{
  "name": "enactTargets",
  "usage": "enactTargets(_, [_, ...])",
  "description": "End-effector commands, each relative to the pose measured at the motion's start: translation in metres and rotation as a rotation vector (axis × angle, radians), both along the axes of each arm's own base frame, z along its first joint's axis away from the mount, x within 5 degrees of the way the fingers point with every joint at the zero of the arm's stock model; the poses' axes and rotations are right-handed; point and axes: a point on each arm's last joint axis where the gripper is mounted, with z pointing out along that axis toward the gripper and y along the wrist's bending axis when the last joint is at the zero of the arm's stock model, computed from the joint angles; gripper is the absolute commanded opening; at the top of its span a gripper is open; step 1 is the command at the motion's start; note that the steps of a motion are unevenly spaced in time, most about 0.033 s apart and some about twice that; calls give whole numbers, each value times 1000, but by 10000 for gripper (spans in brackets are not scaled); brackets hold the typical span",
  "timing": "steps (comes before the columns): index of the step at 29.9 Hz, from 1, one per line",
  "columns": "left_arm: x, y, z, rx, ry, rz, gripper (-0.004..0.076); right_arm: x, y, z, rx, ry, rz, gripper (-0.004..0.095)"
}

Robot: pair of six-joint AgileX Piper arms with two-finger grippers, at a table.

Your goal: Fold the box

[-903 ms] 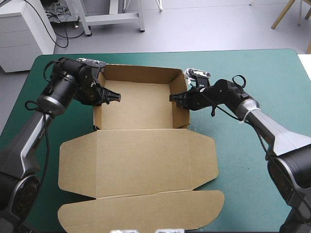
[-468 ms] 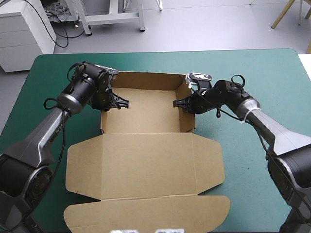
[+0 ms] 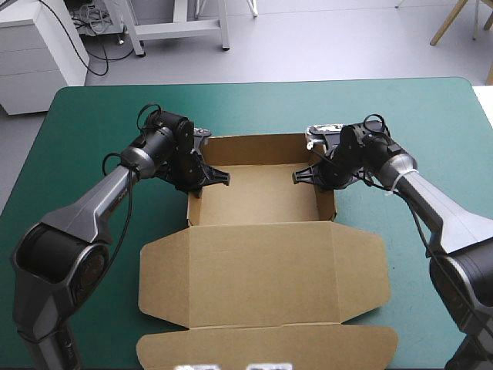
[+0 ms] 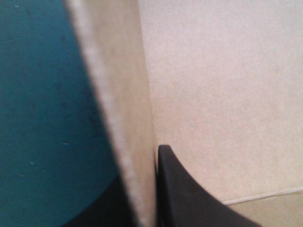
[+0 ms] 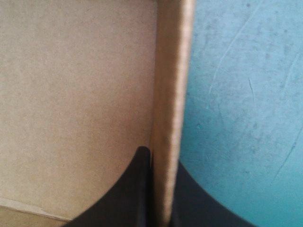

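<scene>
Brown board stands shaped as an open tray: the box (image 3: pixel 262 193) sits on the teal-green surface (image 3: pixel 92 116), a little beyond its middle. Low walls are raised along the far side and both ends. Its lid (image 3: pixel 262 270) lies flat toward the near edge, side flaps spread out.

The left pincer (image 3: pixel 209 177) is all but pressed together, pinching the tray's left wall (image 4: pixel 128 142) about midway along. In the left wrist view the wall runs up between the two black fingers, with one finger (image 4: pixel 184 194) inside the tray and the other outside over the cover.

The right pincer (image 3: pixel 308 176) clamps the right wall (image 5: pixel 168 118) the same way. One finger (image 5: pixel 137 189) is inside against the board, and its mate is outside above the teal-green cover.
</scene>
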Motion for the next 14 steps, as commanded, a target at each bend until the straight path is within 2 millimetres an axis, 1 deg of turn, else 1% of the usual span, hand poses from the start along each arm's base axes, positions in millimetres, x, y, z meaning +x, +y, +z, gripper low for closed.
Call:
enactTargets(1, [-3,-2,18,-19,-48,-67,-10,-6,-3,32,5,-94,45,-17])
enactTargets(4, [-1,-3,16,-20,-55,-87,-10,-6,-3,32,6,-94,42,-11])
enactTargets(5, [0,-3,15,-22,-59,-87,-10,-6,-3,32,3,-92,43,1])
enactTargets(6, [1,-3,15,-24,-64,-86,-9,-6,-3,32,3,-92,43,33])
enactTargets(8, [1,-4,15,-24,-66,-89,-6,-6,-3,32,-1,-93,44,132])
enactTargets(10, [1,-4,15,-20,-69,-113,25,-6,-3,33,1,-93,40,287])
enactTargets(11, [1,-4,15,-18,-70,-121,54,-5,-3,33,4,-97,29,360])
enactTargets(12, [1,-4,15,-18,-70,-126,82,-4,-4,33,0,-102,21,410])
enactTargets(14, [0,-4,16,-19,-71,-154,172,-3,-6,33,-22,-110,-1,490])
